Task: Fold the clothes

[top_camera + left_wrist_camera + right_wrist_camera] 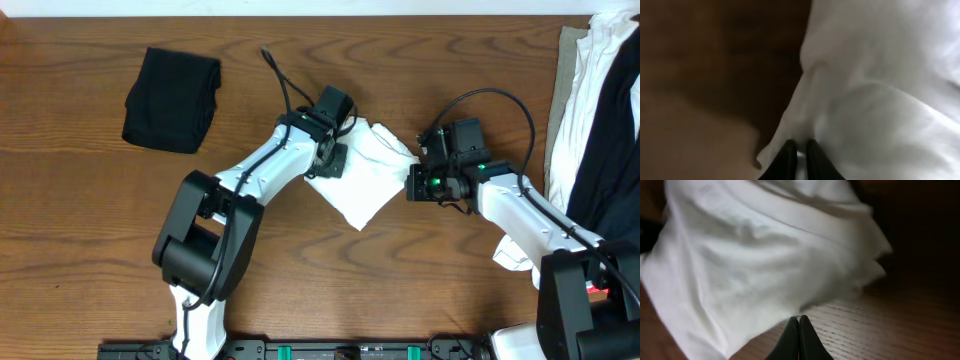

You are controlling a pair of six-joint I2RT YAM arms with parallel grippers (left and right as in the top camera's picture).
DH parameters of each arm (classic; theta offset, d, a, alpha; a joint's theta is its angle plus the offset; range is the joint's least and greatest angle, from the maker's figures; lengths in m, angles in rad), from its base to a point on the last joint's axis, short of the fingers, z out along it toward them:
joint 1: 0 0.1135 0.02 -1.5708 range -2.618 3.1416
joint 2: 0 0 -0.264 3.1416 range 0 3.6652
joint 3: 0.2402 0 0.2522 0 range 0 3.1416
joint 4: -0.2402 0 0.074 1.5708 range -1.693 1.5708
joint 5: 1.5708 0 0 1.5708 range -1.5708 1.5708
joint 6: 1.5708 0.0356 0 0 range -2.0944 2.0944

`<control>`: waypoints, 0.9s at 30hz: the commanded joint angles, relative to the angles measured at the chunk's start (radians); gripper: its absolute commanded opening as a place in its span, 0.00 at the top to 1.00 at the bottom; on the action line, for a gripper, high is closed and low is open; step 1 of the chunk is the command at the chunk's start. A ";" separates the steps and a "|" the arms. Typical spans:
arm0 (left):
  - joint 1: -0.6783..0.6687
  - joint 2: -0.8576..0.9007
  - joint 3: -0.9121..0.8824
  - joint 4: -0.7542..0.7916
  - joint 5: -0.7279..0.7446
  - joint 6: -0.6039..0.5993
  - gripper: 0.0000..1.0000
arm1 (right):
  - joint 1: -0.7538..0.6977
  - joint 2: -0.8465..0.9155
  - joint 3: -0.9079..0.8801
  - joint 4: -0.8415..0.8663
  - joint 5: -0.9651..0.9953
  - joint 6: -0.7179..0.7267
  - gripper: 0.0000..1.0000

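Left gripper (801, 160): at the bottom edge of its wrist view, two dark fingers are drawn close with a thin strip of white cloth between them. It is clenched on an edge of the white garment (880, 100).
Right gripper (799, 326): its fingers are pressed together with no gap, tips at the lower edge of the white cloth and bare wood under them. It is clenched, but whether any fabric is caught cannot be told.
White garment, overhead: a crumpled, partly folded bundle near the middle of the table (80, 230), lying between the two grippers. One corner points toward the near edge.
Arms, overhead: the left gripper meets the bundle's left side and the right gripper meets its right side.
Black garment (171, 99): folded into a neat block on the far left of the table, well apart from both arms.
Pile of clothes (600, 110): white and black fabric heaped at the right edge, beside the right arm.
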 commanded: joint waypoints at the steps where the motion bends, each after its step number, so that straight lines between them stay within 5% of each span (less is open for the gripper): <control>1: 0.003 0.003 -0.008 -0.066 -0.014 -0.049 0.94 | -0.030 -0.011 0.012 -0.002 -0.011 -0.016 0.99; 11: 0.005 -0.089 -0.005 -0.167 0.112 -0.055 0.94 | -0.068 -0.011 0.012 -0.017 -0.017 -0.016 0.99; 14: 0.019 -0.157 0.011 -0.167 0.111 -0.056 0.94 | -0.068 -0.018 0.015 -0.006 -0.160 -0.066 0.99; 18: 0.050 -0.241 0.016 -0.166 0.112 -0.056 0.69 | -0.052 -0.045 0.034 0.015 -0.292 -0.103 0.99; 21: 0.067 -0.256 0.016 -0.172 0.112 -0.054 0.39 | -0.031 -0.049 0.041 0.039 -0.300 -0.102 0.99; 27: 0.098 -0.229 0.016 -0.177 0.115 -0.034 0.35 | 0.033 -0.021 0.040 0.085 -0.298 -0.102 0.99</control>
